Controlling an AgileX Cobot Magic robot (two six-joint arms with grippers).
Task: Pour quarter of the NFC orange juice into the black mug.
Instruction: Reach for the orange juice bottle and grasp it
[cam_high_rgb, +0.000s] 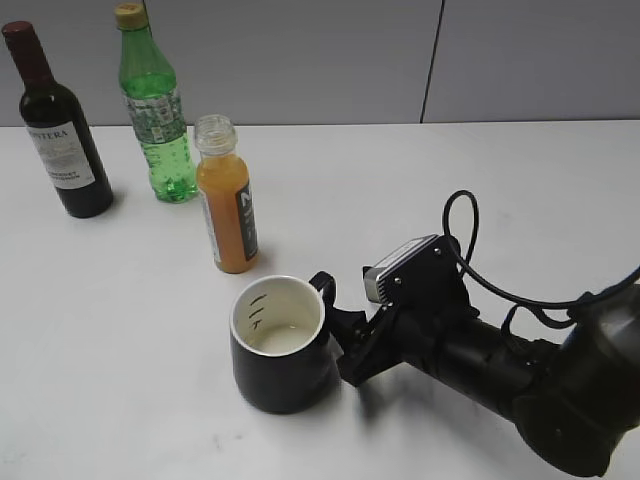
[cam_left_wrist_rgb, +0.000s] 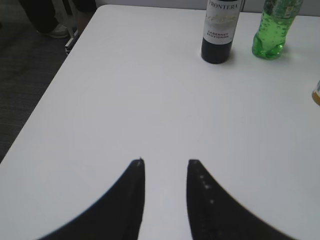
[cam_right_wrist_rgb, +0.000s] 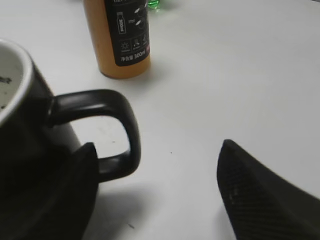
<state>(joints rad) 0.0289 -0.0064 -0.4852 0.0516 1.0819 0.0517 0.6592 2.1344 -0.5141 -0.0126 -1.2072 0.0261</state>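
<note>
The NFC orange juice (cam_high_rgb: 228, 200) stands upright at mid-table, its neck uncapped. It also shows in the right wrist view (cam_right_wrist_rgb: 120, 40) and at the right edge of the left wrist view (cam_left_wrist_rgb: 317, 92). The black mug (cam_high_rgb: 283, 350) stands in front of it, cream inside with dark marks, handle pointing right. My right gripper (cam_high_rgb: 345, 340) is open at the handle. In the right wrist view the handle (cam_right_wrist_rgb: 122, 125) lies between the jaws (cam_right_wrist_rgb: 158, 146), close to the left finger. My left gripper (cam_left_wrist_rgb: 166, 161) is open and empty over bare table.
A dark wine bottle (cam_high_rgb: 58, 125) and a taller green bottle (cam_high_rgb: 155, 110) stand at the back left, both also in the left wrist view. The table's left edge (cam_left_wrist_rgb: 45, 95) drops to dark floor. A grey wall runs behind.
</note>
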